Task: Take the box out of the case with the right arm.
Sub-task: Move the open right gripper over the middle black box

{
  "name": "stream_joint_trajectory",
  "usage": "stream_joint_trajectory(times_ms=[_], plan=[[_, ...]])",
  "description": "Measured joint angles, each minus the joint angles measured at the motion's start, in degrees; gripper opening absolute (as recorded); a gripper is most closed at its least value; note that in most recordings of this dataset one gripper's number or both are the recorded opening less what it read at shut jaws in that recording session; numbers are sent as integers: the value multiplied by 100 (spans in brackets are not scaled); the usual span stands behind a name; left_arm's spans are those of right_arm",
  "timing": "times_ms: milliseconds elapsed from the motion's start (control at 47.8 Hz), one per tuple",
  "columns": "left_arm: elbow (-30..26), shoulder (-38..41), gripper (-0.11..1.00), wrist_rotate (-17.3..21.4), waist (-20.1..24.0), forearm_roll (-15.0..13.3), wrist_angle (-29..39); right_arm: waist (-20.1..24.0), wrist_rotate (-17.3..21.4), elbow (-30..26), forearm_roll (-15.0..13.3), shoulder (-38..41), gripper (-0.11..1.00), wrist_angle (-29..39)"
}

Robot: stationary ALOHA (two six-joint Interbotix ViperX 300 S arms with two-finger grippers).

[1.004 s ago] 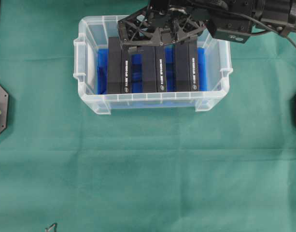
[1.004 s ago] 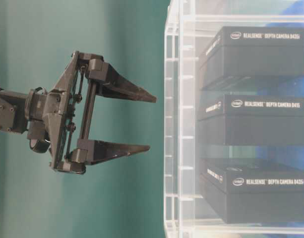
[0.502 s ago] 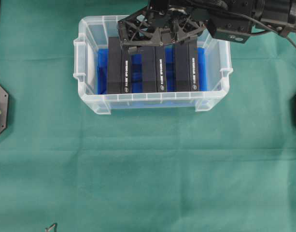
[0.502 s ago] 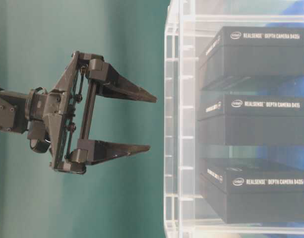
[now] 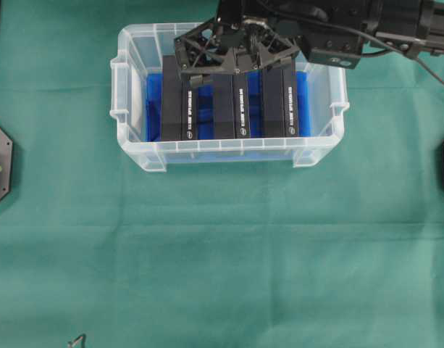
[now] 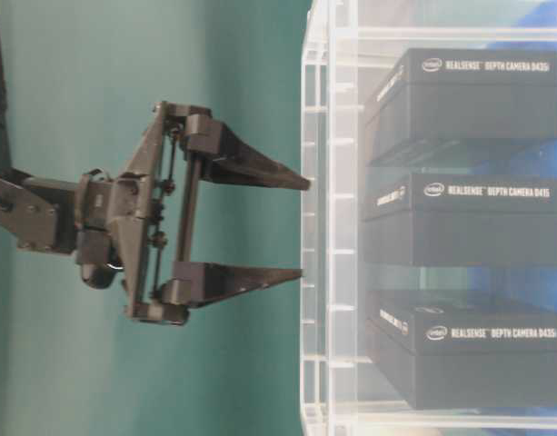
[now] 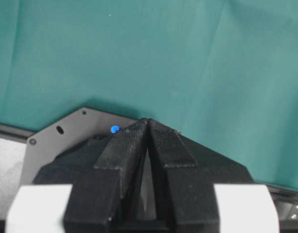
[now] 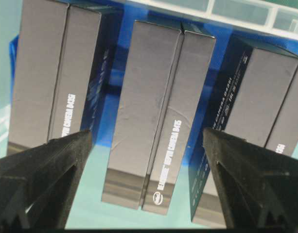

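Green cloth surface (image 5: 222, 254) | clear plastic case (image 5: 135, 156) holds three black RealSense camera boxes on edge | right pincer (image 8: 149, 194) spread wide above middle box (image 8: 151, 126) | likely light, stiff cardboard, smooth: pinch its broad faces | left pincer (image 7: 148, 141) closed, empty.

Wrinkled green cloth (image 5: 222, 254) over the whole table, evenly lit, black mounts at both edges.

Table covered with green cloth (image 5: 222, 254); the clear case (image 5: 135, 156) rests directly on it, toward the far edge
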Motion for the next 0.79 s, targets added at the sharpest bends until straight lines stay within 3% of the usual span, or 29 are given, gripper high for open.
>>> stream_joint_trajectory(times_ms=[460,795], plan=[[0,-9,3,0,0,0,0,-9,35,668,-9,79,93,-773],[0,-9,3,0,0,0,0,-44,35,782,9,334,93,-1055]])
